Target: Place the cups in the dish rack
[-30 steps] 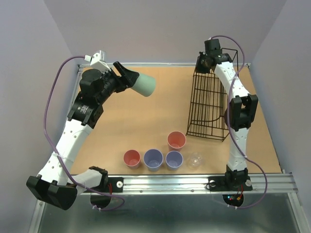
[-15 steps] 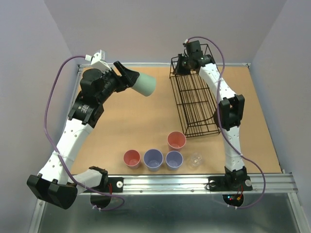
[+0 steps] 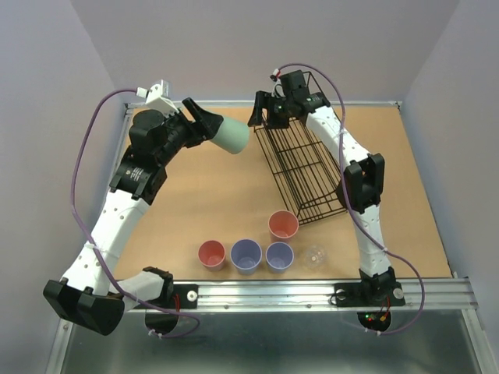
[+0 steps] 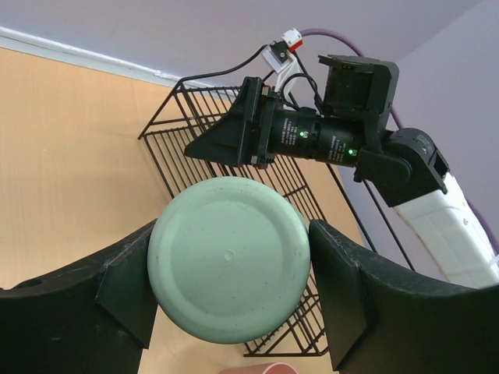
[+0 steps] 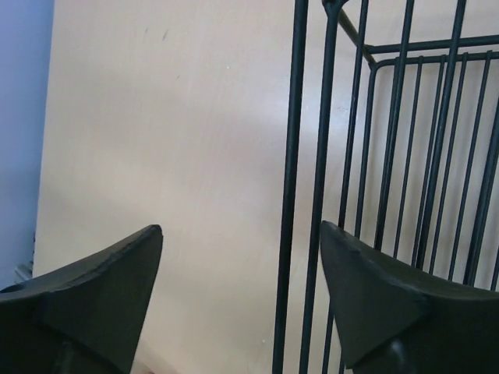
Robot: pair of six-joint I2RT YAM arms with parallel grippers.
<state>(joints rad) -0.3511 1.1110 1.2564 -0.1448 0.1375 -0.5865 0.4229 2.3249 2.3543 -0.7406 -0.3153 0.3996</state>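
Note:
My left gripper (image 3: 209,128) is shut on a pale green cup (image 3: 232,135), held on its side above the table's far left. In the left wrist view the cup's base (image 4: 228,269) fills the gap between both fingers (image 4: 129,280). The black wire dish rack (image 3: 304,167) lies slanted across the far middle of the table. My right gripper (image 3: 263,115) is at the rack's far top corner, open. In the right wrist view the rack's wires (image 5: 312,195) stand between its spread fingers (image 5: 386,304). Two salmon-red cups (image 3: 283,225) (image 3: 211,254), two lavender cups (image 3: 245,255) (image 3: 279,255) and a clear cup (image 3: 313,255) stand near the front.
The table (image 3: 195,202) is bare wood with a raised metal rim, boxed in by grey-lilac walls. The right arm's forearm (image 3: 359,183) reaches over the rack's right side. The cups in front form a row close to the near rail (image 3: 312,292).
The right gripper swung the rack's far end leftward toward the green cup, and its jaws, shut on the wire before, now stand open. The left arm and its cup held still.

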